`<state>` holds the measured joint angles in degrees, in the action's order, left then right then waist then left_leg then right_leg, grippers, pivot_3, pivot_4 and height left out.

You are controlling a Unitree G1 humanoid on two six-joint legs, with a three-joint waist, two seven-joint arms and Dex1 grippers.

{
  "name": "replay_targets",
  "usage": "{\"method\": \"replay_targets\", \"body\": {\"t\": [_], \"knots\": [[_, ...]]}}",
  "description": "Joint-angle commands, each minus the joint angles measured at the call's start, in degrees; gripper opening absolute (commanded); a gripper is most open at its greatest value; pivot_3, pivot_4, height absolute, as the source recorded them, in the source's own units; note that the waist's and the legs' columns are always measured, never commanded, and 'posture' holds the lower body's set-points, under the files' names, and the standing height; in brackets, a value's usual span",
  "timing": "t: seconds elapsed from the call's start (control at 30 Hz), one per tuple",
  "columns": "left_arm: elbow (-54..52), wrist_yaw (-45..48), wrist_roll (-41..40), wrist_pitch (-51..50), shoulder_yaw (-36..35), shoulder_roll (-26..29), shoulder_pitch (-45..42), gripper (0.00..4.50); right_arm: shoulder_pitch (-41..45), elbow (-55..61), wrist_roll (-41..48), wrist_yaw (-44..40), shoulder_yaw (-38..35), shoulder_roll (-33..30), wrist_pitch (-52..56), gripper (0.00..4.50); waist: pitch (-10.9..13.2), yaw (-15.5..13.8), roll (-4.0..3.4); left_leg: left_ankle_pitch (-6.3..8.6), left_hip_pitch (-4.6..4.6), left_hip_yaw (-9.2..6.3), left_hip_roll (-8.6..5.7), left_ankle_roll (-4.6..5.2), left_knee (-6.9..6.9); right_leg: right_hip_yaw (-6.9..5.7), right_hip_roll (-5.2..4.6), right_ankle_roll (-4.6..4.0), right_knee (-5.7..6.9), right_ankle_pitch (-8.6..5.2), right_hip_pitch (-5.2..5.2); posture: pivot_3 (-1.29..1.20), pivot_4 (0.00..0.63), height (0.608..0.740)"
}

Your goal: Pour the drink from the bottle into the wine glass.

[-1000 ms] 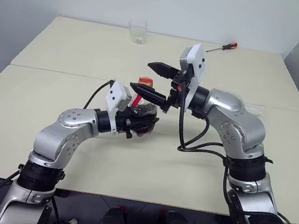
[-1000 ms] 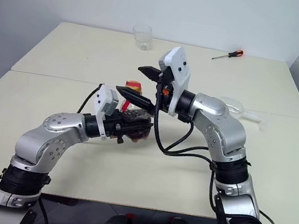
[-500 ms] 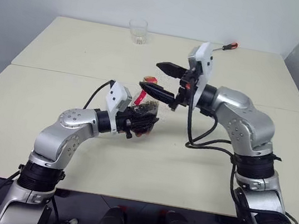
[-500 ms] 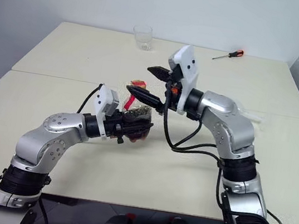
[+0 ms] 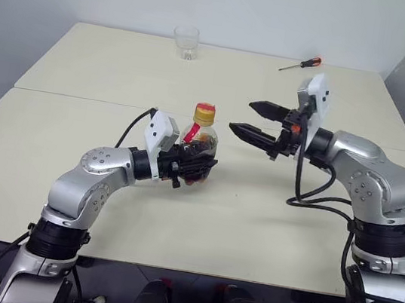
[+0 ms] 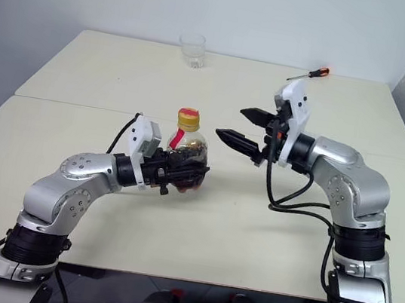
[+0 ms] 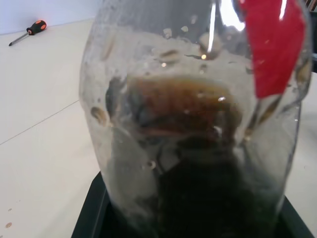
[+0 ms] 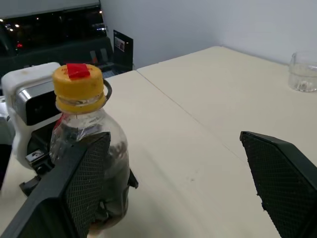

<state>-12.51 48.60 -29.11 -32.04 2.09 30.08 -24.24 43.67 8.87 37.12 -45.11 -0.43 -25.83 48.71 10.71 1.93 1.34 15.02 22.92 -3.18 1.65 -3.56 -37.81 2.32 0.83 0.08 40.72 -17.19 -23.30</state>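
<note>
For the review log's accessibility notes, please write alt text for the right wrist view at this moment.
The bottle, yellow cap on, stands upright on the cream table, gripped low by the left gripper. The right gripper has its mesh-faced fingers spread wide and apart from it. A tumbler stands far off.

Bottle point(image 5: 201, 142): small, squat, round-bodied clear plastic, yellow cap point(image 8: 78, 81) still on, with a red strip over the cap top and down the neck. It stands upright, near the middle of the front table, just on the near side of the seam between the two tables. Its lower body sits between black fingers, so whether the base touches the tabletop cannot be told. Drink point(image 7: 198, 198): dark brown, nearly black liquid, fills only the lower part of the bottle; brownish foam and droplets cling to the inner wall above it.
</note>
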Motion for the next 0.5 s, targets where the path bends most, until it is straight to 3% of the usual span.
{"method": "replay_targets", "body": {"t": [0.03, 0.3, 0.5], "knots": [[-1.0, 0.8, -0.3, 1.8, -0.7, -0.2, -1.6, 1.87, 1.0, 2.8, 5.7, -0.9, -2.1, 1.8, 2.2, 4.46, 0.0, 0.0, 0.0, 0.0, 0.0, 0.0, 0.01, 0.0, 0.0, 0.0, 0.0, 0.0, 0.0, 0.0, 0.0, 0.0, 0.15, 0.74], [-1.8, 1.0, -0.3, 1.4, -0.8, 0.0, -1.3, 1.87, 5.3, -0.5, 0.8, 4.0, 1.8, 8.5, -2.9, 4.46, 0.0, 0.0, -0.01, 0.0, 0.0, -0.03, 0.01, 0.0, 0.0, -0.03, 0.02, 0.0, 0.0, 0.0, 0.0, 0.0, 0.15, 0.74], [-2.3, 0.8, -0.3, 1.3, -1.1, 0.1, -1.0, 1.87, 7.3, -3.5, -0.7, 3.9, 2.1, 9.9, -5.2, 4.46, 0.0, -0.1, -0.01, 0.0, 0.02, -0.03, 0.02, 0.0, -0.01, -0.02, 0.01, 0.01, 0.0, 0.0, 0.0, 0.0, 0.15, 0.74]]}}
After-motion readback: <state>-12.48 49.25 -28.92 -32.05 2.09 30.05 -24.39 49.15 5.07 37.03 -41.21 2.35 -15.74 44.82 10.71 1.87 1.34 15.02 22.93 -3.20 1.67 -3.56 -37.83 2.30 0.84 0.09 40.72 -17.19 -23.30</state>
